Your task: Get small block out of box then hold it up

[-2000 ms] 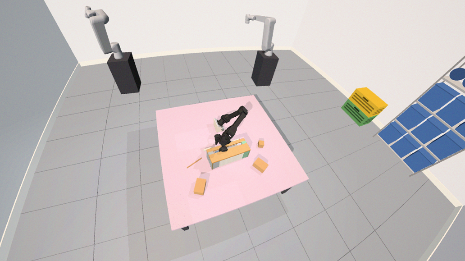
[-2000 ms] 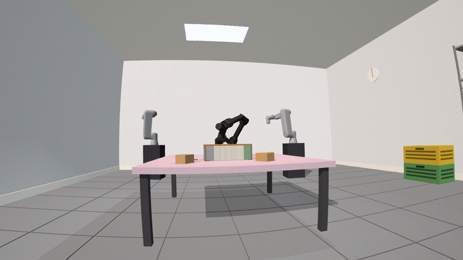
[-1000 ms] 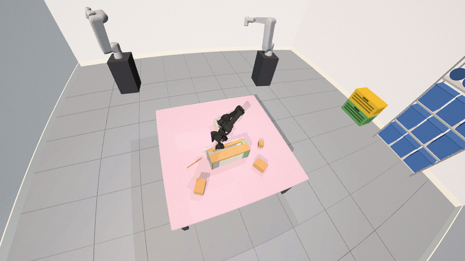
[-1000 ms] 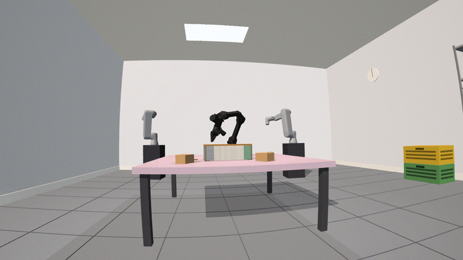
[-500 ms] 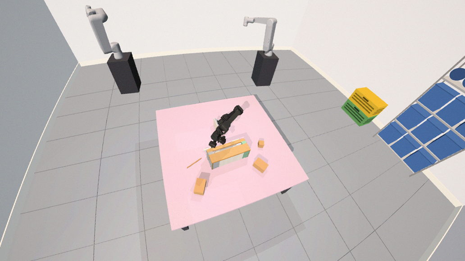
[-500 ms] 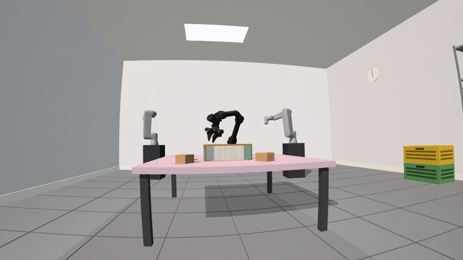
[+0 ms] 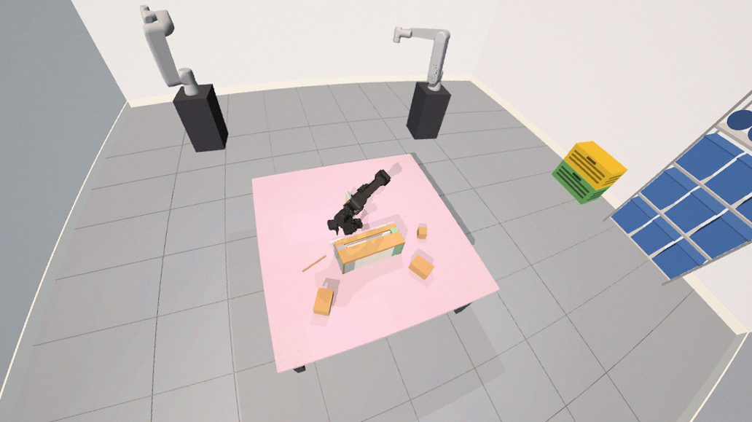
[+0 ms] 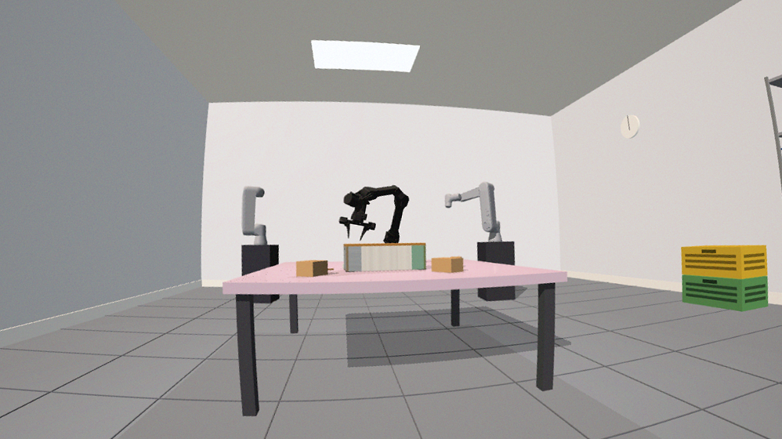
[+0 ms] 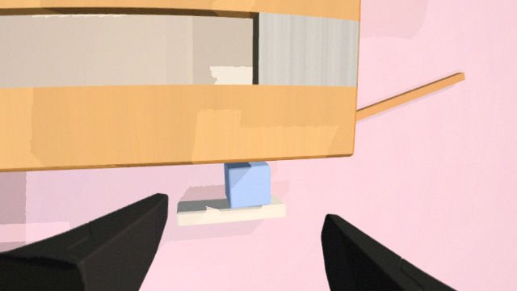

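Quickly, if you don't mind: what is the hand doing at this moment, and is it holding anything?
Hand: open, holding nothing; it hangs above the blue block, which sits outside the box.
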